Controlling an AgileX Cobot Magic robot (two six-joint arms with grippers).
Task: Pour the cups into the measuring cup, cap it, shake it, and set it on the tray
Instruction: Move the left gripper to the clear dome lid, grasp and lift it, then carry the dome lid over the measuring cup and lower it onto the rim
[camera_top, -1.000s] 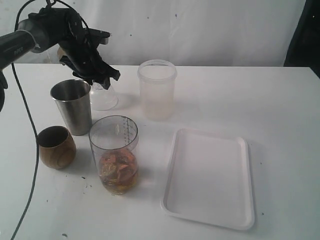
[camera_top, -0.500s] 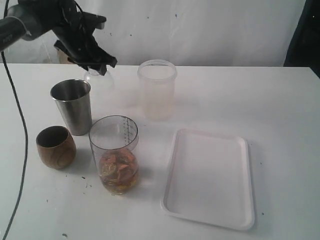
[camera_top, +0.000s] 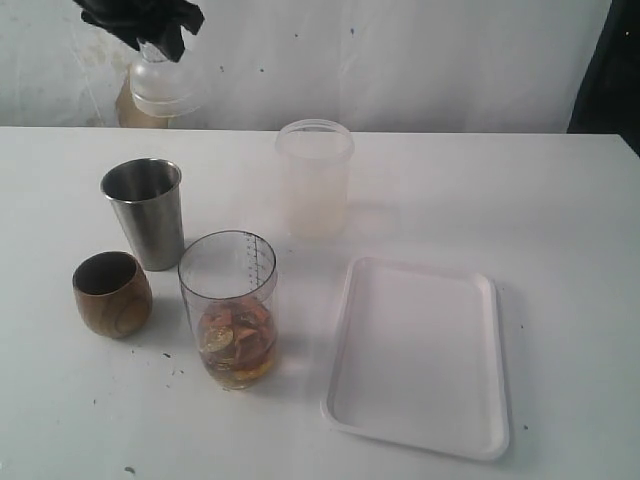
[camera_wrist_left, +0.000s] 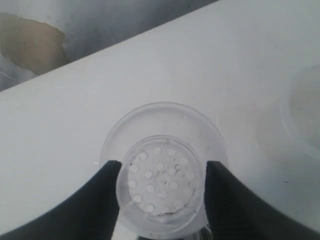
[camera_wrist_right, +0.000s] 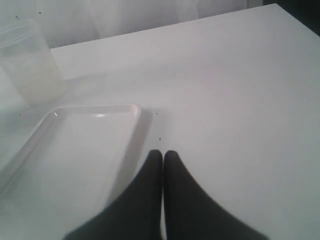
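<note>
My left gripper is high at the back left, shut on a clear domed cap that hangs under it above the table. In the left wrist view the cap shows a perforated disc, and both black fingers press its sides. The measuring cup stands at the front left with brownish pieces and liquid in its bottom. The steel tumbler and the wooden cup stand to its left. The white tray lies on the right. My right gripper is shut near the tray.
A frosted translucent tub stands behind the measuring cup and the tray; the right wrist view shows the tub beyond the tray's far corner. Small dark specks dot the white table near the wooden cup. A wall runs behind the table.
My left gripper has lifted the clear cap off the table behind the steel tumbler and carried it up and slightly left. Nothing else has moved.
</note>
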